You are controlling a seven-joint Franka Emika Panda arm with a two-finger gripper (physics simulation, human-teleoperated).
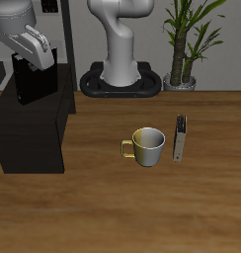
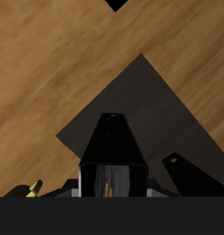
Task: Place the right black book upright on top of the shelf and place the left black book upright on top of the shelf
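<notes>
My gripper (image 1: 36, 61) is shut on the right black book (image 1: 36, 84) and holds it upright over the shelf (image 1: 29, 138), the low matte black cabinet. The book's lower edge is at the shelf's flat top; I cannot tell if it touches. In the wrist view the book (image 2: 112, 151) sits between my fingers (image 2: 183, 173), with my gripper (image 2: 112, 188) above the dark shelf top (image 2: 151, 101). The left black book (image 1: 180, 138) stands upright on the table, far from the gripper.
A cream mug (image 1: 147, 146) with a yellow handle stands beside the left black book. A potted plant (image 1: 187, 40) and the robot's base (image 1: 118, 77) are at the table's back.
</notes>
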